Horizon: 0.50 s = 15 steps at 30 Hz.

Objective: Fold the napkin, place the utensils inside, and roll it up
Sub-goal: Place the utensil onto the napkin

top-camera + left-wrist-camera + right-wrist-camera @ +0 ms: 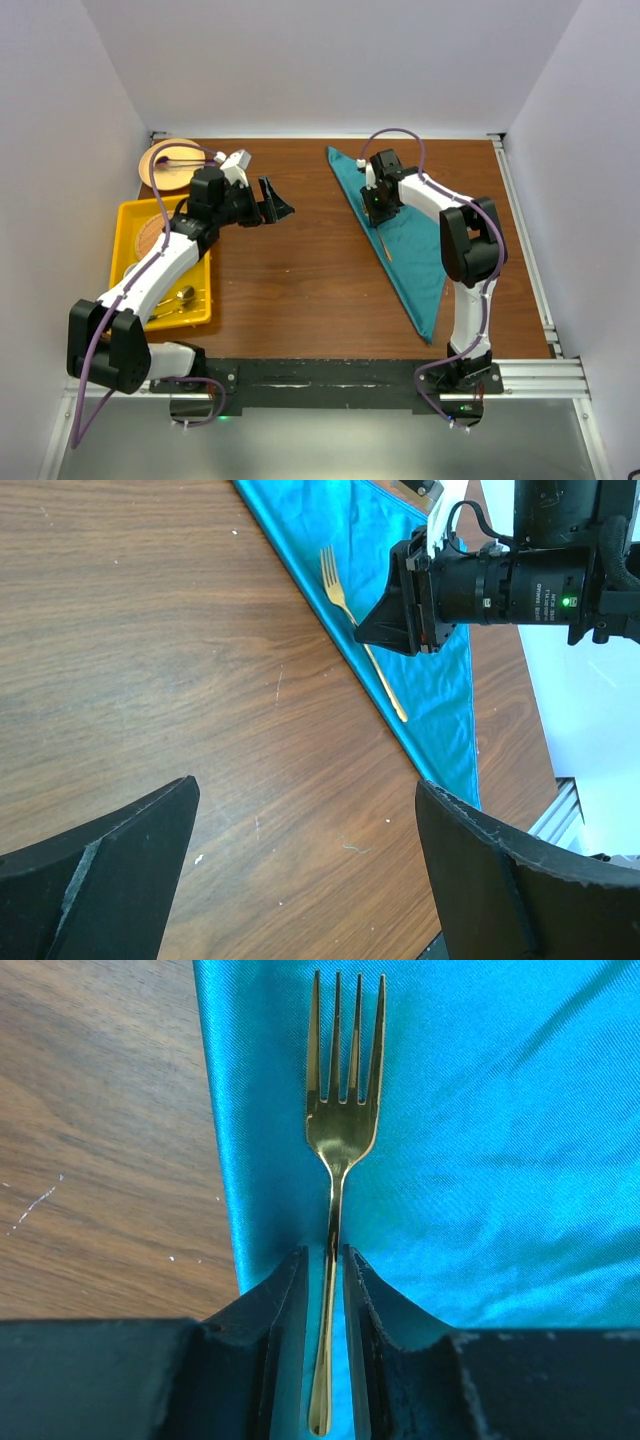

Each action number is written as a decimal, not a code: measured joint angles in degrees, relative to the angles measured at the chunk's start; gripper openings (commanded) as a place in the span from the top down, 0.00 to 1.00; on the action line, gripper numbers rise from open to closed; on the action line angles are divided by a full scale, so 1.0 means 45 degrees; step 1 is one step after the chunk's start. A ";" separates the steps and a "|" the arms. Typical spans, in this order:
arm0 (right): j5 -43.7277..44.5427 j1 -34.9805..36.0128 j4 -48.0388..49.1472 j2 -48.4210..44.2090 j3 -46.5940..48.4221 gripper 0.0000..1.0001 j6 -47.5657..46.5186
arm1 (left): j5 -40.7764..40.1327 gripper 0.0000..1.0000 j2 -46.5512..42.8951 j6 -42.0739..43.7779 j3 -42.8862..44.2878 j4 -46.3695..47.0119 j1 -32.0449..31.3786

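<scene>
The teal napkin [410, 235] lies folded into a long triangle at the right of the table. A gold fork [384, 243] lies flat on it along the left folded edge, tines toward the back. My right gripper [378, 208] is low over the fork. In the right wrist view the fork [345, 1130] lies on the napkin [500, 1140], and its handle runs between my right gripper's [326, 1257] fingers [280, 1305] with a thin gap on each side. My left gripper [275, 205] is open and empty over bare wood. Its wrist view [305, 810] shows the fork [345, 605] and napkin [330, 540] ahead.
A yellow tray [135, 215] at the left holds more gold cutlery [180, 297] and a round wooden disc. A round wooden plate [170, 165] sits behind it with a thin utensil on it. White walls close in the table on three sides.
</scene>
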 measured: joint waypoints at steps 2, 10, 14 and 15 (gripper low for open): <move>0.0049 0.0005 0.0000 0.0005 0.0000 0.77 -0.0034 | 0.0005 0.05 0.0000 0.0000 0.0000 0.0034 0.0005; 0.0340 0.0063 0.0015 0.0257 0.0136 0.83 -0.0597 | 0.0010 0.05 0.0000 0.0005 -0.0199 0.0034 0.0000; 0.0384 0.0087 0.0015 0.0257 0.0136 0.89 -0.0767 | 0.0049 0.05 0.0000 0.0005 -0.0204 0.0039 0.0000; 0.0384 0.0087 0.0015 0.0257 0.0136 0.89 -0.0811 | 0.0049 0.05 0.0000 0.0005 -0.0204 0.0034 0.0000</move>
